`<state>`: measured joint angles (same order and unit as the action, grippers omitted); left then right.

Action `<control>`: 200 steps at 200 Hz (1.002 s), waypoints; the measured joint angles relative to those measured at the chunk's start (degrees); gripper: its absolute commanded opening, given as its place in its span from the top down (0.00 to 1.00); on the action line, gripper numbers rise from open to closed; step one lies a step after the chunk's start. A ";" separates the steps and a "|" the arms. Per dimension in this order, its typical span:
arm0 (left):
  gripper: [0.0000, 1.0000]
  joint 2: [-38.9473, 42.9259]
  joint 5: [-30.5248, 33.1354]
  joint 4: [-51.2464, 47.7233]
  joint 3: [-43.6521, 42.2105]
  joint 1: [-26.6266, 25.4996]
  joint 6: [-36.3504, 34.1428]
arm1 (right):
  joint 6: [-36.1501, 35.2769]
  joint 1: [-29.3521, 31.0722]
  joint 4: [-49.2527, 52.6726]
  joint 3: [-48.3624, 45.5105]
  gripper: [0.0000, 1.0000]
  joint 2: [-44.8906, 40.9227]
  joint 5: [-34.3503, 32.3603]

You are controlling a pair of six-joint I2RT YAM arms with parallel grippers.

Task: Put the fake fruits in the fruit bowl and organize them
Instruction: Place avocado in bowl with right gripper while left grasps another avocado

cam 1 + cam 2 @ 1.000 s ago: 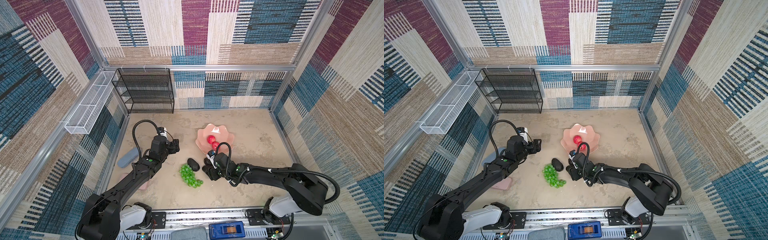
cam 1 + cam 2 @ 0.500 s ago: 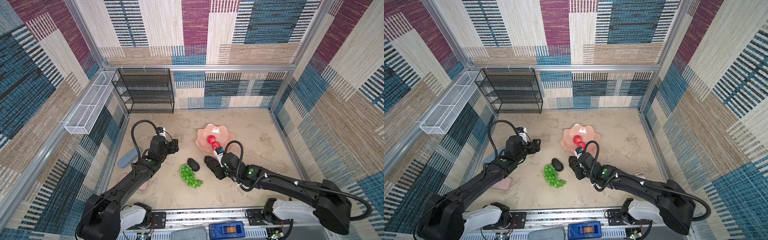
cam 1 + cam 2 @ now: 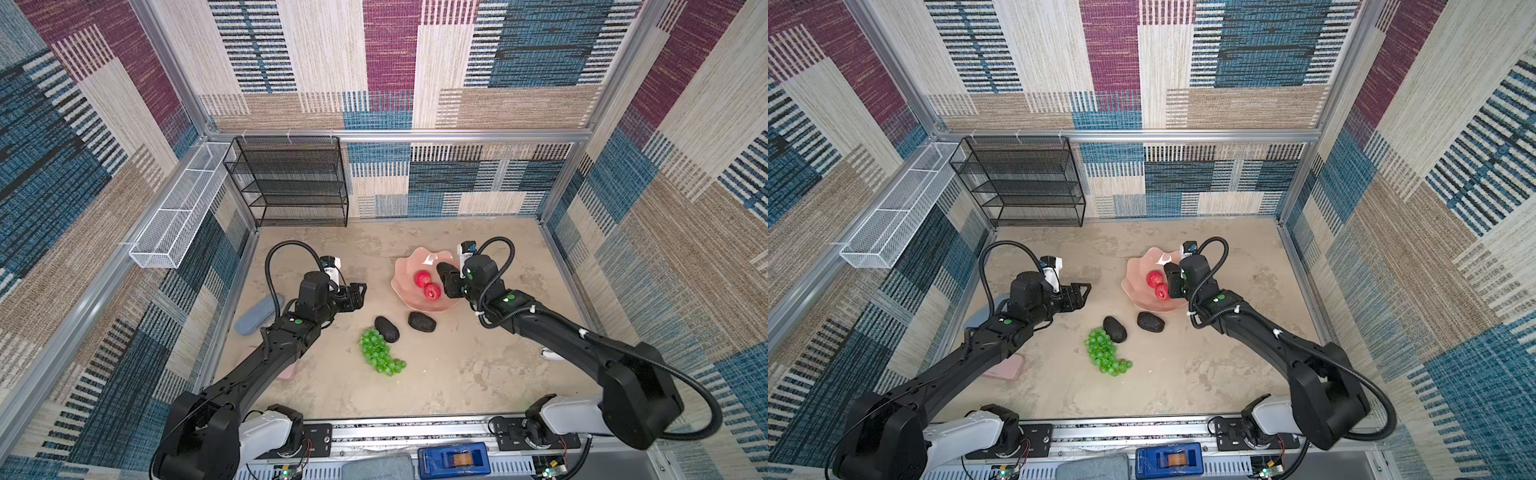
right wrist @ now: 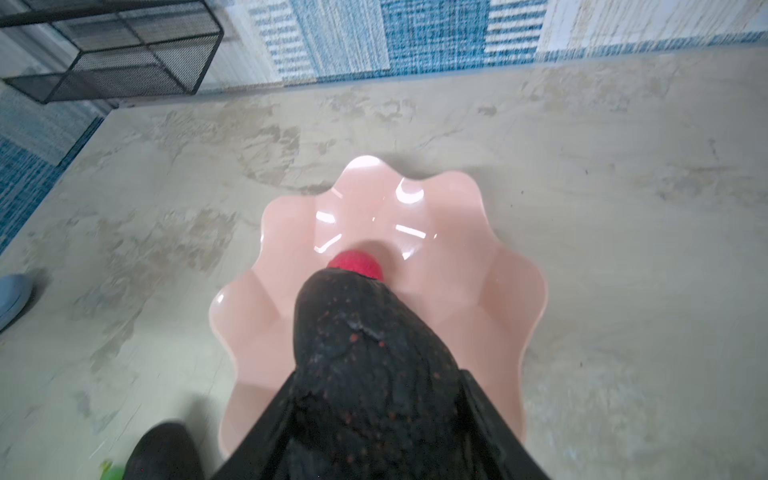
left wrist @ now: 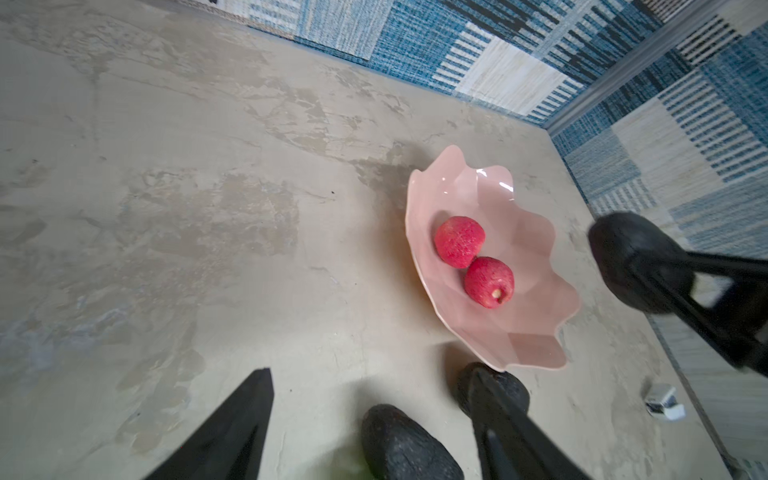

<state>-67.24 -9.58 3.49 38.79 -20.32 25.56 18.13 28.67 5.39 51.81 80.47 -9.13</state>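
1. The right claw [image 3: 446,277] was seen pinched onto a dark, bumpy, avocado-like fake fruit [image 4: 365,353], with its jaws held part-way apart by the fruit's width.
2. That held fruit was carried over the right side of the wide, pale pink, glossy fruit bowl [image 3: 409,259] with a scalloped rim. Contact with the bowl could not be told.
3. The left claw [image 3: 360,296] was held spread and empty over the beige mottled desk [image 3: 457,374], left of the bowl.
4. A small red speckled round fruit [image 3: 422,279] and a second red fruit [image 3: 432,291] were found touching each other inside the bowl.
5. Two more dark ovals, a left oval [image 3: 386,328] and a right oval [image 3: 422,321], were left on the desk near the bowl. The left oval lay just beside a bunch of translucent green grapes [image 3: 379,351].
6. In the right wrist view the claw's fingers were largely hidden by the held fruit, and only a sliver of one red fruit was shown.
7. A grey-blue oblong case [image 3: 255,309] and a flat pink case [image 3: 1007,368] were partly covered by the left arm.
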 measured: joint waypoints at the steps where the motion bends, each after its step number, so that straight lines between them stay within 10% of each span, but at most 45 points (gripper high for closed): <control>1: 0.24 0.00 -0.09 -0.02 0.00 0.00 0.00 | -0.04 -0.07 -0.09 0.17 0.59 0.26 0.00; 95: 0.25 -7.23 -2.12 -5.75 -0.31 -10.60 2.01 | -0.04 -4.76 -7.82 6.73 0.47 21.22 0.17; 200: 0.27 -18.69 3.61 -17.42 8.83 -16.24 1.16 | 0.87 -4.90 -9.57 5.33 0.18 12.11 2.10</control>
<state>-85.93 -5.98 -13.93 47.62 -36.56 26.72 19.00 23.77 -4.19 57.14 92.58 -7.03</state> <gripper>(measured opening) 0.733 0.812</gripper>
